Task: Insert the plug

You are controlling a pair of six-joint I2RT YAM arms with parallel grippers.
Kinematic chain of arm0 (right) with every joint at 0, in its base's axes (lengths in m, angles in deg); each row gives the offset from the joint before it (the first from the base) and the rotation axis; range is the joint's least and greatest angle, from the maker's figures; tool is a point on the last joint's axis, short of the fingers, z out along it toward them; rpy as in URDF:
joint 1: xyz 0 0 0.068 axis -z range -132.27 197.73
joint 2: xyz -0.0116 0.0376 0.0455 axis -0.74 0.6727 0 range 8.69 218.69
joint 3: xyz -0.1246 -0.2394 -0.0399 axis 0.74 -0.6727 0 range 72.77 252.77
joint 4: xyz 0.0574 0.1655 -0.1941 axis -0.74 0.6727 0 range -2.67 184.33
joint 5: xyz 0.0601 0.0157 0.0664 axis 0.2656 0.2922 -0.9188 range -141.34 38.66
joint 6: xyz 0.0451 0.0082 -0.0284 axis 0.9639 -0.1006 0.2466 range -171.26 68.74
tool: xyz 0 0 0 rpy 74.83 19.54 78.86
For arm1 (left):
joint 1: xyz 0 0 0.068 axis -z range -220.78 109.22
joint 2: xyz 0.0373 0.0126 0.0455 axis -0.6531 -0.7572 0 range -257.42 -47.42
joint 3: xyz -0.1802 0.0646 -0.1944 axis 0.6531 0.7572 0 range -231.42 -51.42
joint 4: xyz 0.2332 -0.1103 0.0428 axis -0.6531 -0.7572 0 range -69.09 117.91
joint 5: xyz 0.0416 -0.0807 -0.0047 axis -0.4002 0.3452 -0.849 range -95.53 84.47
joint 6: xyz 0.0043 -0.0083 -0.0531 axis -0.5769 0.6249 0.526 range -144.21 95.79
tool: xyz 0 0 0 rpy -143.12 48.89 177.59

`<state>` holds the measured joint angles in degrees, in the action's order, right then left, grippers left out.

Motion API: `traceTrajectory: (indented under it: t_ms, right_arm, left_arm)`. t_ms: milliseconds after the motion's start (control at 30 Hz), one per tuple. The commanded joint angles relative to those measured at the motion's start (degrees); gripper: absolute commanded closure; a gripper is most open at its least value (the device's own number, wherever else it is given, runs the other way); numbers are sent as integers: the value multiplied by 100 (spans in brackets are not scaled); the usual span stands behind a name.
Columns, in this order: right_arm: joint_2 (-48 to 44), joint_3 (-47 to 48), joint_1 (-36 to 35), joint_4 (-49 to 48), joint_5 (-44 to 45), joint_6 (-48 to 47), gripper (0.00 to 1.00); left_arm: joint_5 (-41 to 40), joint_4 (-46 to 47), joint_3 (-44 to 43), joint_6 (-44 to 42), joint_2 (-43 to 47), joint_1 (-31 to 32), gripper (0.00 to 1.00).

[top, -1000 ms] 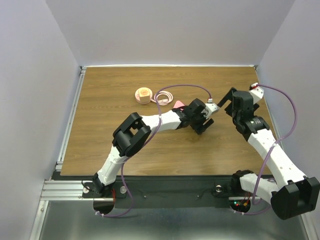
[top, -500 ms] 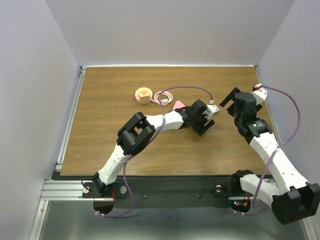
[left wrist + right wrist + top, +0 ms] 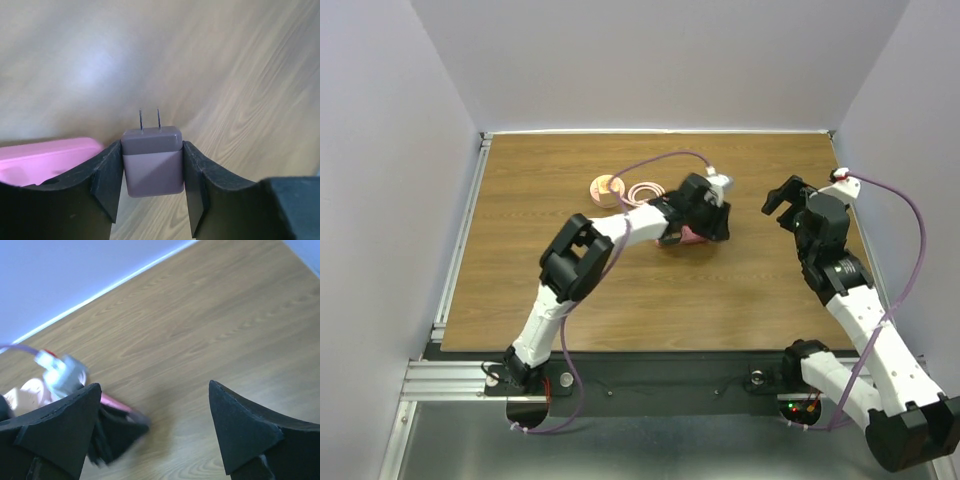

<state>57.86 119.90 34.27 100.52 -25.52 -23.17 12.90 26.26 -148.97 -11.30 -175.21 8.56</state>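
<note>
At the left of the counter lies a round peach-coloured disc. Just beside it is a coil of pink cable that runs to the disc. The left gripper is clamped on the plug's flat sides near the middle of the counter, close to a pink block, with both prongs pointing out free. The plug looks like a light, rigid plastic cube with smooth faces that could slip or twist. Its thin prongs would likely bend if driven in crooked. The side grasp suits it. Further right, the right gripper hangs spread wide, holding nothing
</note>
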Motion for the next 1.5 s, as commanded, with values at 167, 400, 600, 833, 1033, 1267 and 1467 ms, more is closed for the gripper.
traceTrajectory:
  t_ms: [167,400,600,833,1033,1267,1467]
  right_arm:
    - [101,-661,-34,-2389,-2080,-551,15]
    - [593,-522,-842,-2848,-1784,-902,16]
    - [840,-389,-1317,-3445,-1572,-981,16]
    - [1358,-117,-1660,-3455,-1607,-990,17]
    - [1499,-143,-1863,-3455,-1440,-1008,19]
    - [1508,-161,-1933,-3490,-1256,-1078,20]
    - [1675,-178,-1951,-3692,-1027,-1149,28]
  left_arm:
    - [522,2651,1413,3682,2063,-997,100]
    - [758,3994,2108,5519,2346,-1006,100]
    - [188,4427,2820,6241,2767,-1005,100]
    - [-341,4454,3111,6356,3172,-1005,100]
    - [-297,4524,3085,6487,3076,-997,100]
    - [-323,4595,3129,6532,3093,-962,100]
    - [-341,4630,3173,6584,3146,-918,100]
